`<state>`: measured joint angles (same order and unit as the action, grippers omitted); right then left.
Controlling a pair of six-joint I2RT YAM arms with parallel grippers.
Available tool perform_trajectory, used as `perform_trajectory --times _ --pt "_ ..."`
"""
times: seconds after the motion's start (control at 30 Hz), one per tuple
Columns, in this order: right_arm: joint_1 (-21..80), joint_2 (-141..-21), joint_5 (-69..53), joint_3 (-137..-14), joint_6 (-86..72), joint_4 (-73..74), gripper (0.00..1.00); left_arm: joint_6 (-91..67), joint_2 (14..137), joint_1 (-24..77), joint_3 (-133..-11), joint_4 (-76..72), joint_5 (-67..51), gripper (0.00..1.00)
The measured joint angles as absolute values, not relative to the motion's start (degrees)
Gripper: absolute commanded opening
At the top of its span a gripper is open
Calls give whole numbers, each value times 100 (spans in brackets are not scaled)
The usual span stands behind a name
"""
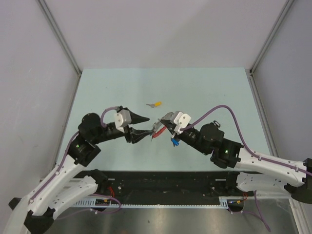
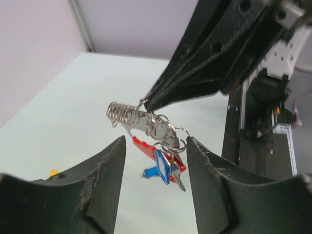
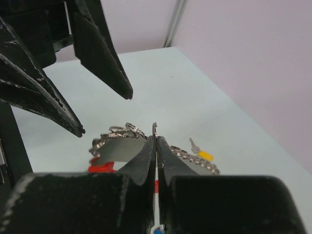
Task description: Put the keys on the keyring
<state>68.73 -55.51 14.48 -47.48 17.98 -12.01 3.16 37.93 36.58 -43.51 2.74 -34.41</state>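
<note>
My right gripper (image 1: 160, 123) (image 3: 156, 139) is shut on the silver keyring (image 3: 155, 128) and holds it above the table. The chain (image 2: 126, 114) and the red strap (image 2: 145, 146) hang from it. A blue-capped key (image 2: 162, 166) (image 1: 174, 142) and a silver key blade (image 2: 180, 182) dangle from the cluster of rings (image 2: 168, 132). My left gripper (image 1: 150, 127) (image 2: 156, 142) is open and empty, its fingers (image 2: 100, 185) either side of the hanging keys without touching them. A yellow-capped key (image 1: 156, 104) (image 3: 201, 154) lies on the table beyond. No red-capped key shows.
The pale green table (image 1: 209, 92) is bounded by grey walls with metal posts (image 1: 58, 34) at the back corners. A black rail with cables (image 1: 165, 183) runs along the near edge between the arm bases.
</note>
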Motion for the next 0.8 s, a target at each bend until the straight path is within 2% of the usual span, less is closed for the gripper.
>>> perform_trajectory --times 0.2,0.5,0.8 --pt "6477 -5518 738 -5153 2062 -228 0 875 4663 3358 -4989 757 -4060 59" --pt "6034 -5551 -224 -5465 2176 725 0 1066 4681 2934 -5207 814 -4635 61" --pt "5948 -5671 -749 -5481 2171 1247 0 1044 4580 2897 -5118 548 -4694 57"
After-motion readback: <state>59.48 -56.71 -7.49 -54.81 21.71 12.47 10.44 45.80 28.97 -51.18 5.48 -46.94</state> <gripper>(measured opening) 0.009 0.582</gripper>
